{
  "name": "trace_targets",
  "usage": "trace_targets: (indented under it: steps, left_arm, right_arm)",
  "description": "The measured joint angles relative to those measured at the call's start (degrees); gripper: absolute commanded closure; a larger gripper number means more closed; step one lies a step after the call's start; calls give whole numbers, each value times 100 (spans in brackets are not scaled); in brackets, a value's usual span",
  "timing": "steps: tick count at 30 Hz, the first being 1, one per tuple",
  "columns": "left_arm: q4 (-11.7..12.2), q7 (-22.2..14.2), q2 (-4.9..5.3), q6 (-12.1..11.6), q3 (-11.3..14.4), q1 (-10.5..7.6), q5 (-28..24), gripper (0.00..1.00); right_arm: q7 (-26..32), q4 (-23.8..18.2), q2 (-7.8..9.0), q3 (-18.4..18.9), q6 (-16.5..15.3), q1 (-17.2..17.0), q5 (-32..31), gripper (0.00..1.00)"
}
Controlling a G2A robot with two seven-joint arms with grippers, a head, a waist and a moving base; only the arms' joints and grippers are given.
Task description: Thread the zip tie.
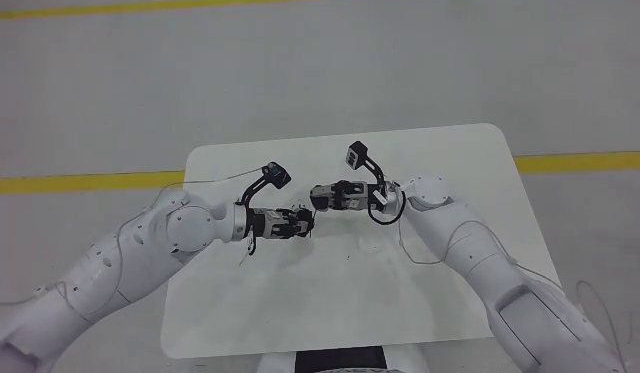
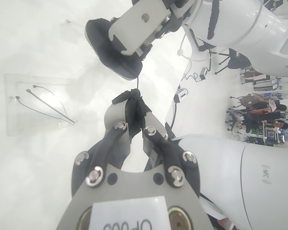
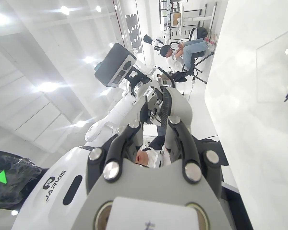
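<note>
Both arms meet tip to tip above the middle of the white surface [image 1: 440, 273]. The left gripper [image 2: 134, 96] has its jaws closed on the black zip tie [image 2: 137, 83], pinching it at their very tip. From there a short, thin stretch of the tie runs straight across the small gap to the right gripper [image 2: 124, 70]. It ends at the edge of that gripper's black pads, where the jaws are closing but not yet shut. The tie's long axis lies along the line from one gripper to the other, and it is held in the air, off the surface. The rest of the tie is hidden inside the two grippers.

A clear tray [image 2: 38, 125] lies on the surface well apart from the grippers. In it lie three spare ties [image 2: 45, 105], side by side and roughly parallel.
</note>
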Motion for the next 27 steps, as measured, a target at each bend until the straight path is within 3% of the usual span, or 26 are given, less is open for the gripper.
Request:
trace_targets:
  steps: [3, 9, 27]
  left_arm:
    - [0, 0, 0, 0, 0, 0, 0, 100]
    - [0, 0, 0, 0, 0, 0, 0, 100]
    - [0, 0, 0, 0, 0, 0, 0, 100]
  right_arm:
    - [14, 4, -3, 34, 0, -4, -26, 91]
    - [26, 21, -9, 99, 0, -23, -60, 78]
    - [180, 98, -45, 251, 0, -55, -70, 87]
